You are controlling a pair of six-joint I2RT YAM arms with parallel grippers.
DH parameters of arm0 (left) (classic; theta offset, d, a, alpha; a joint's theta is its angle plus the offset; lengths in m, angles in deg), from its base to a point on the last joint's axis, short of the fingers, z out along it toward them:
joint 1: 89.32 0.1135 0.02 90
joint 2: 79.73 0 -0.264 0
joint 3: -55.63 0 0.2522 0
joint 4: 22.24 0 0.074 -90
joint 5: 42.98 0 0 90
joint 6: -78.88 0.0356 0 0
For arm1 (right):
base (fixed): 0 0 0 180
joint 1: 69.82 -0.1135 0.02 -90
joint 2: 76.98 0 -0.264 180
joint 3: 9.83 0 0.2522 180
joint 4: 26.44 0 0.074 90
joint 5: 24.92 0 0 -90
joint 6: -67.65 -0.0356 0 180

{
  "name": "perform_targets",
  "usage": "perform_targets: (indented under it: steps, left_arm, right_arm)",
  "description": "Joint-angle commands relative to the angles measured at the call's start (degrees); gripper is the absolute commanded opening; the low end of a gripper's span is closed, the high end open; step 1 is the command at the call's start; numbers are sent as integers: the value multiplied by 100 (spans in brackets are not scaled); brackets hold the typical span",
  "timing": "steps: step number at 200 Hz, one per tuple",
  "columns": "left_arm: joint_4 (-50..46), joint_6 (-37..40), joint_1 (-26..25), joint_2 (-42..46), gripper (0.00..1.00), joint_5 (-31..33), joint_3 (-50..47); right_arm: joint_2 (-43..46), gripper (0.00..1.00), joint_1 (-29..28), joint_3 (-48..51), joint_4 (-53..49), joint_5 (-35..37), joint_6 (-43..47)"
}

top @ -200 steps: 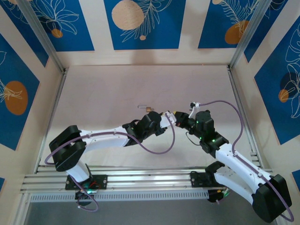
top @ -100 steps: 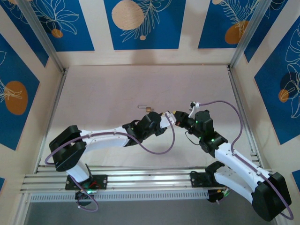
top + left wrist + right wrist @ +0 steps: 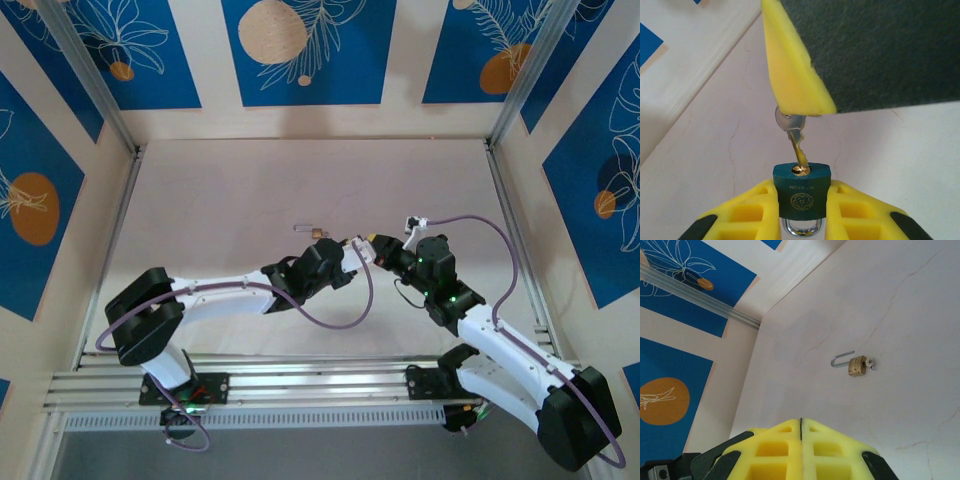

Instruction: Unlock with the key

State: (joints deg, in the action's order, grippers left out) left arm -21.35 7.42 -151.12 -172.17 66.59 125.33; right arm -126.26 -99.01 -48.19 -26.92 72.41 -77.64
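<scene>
Left end effector (image 3: 801, 200): pinching the green lock (image 3: 801, 192), one yellow finger (image 3: 757, 210) against each side of its body; in the top view it sits near the middle of the desk (image 3: 250, 190), tip to tip with the right one.
Right end effector (image 3: 801, 427): fingers pressed together, the seam between them closed in its own wrist view; from the left wrist its yellow fingertip (image 3: 790, 70) covers the upper edge of the key's head, which it pinches.
Green lock: held off the desk between the left fingers, keyhole face turned toward the right end effector, silver shackle (image 3: 801, 227) showing below the body.
Key (image 3: 795, 137): silver, blade in the keyhole, leaning slightly to one side, head up at the right fingertip.
Brass lock (image 3: 856, 365): lying on the desk just beyond both end effectors, touching neither; shackle (image 3: 841, 358) sticking out to one side, a small silver piece (image 3: 869, 362) at the other end.
Desk: pale, with faint hairline marks.
Walls (image 3: 300, 50): cream, with blue panels bearing white leaf outlines and orange discs.
</scene>
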Motion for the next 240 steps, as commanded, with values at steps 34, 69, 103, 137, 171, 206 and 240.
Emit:
perform_targets:
  steps: [34,69,103,137,171,206,240]
  left_arm:
    - [455,-52,-104,49,19,78,-77]
    - [462,-88,-100,82,19,103,-95]
    - [459,-127,-95,80,19,104,-103]
    - [468,-139,-101,86,19,100,-107]
    - [476,-175,-98,107,19,94,-110]
    - [468,-173,-103,95,19,99,-117]
    - [494,-183,-98,73,18,105,-121]
  right_arm:
    - [149,0,-35,134,-149,76,17]
    - [184,0,-42,190,-172,92,18]
    - [276,0,-12,161,-224,119,25]
    - [314,0,20,129,-176,51,-29]
    - [342,0,36,145,-75,57,-96]
    - [380,0,62,105,-55,84,-137]
    - [376,0,95,76,7,58,-246]
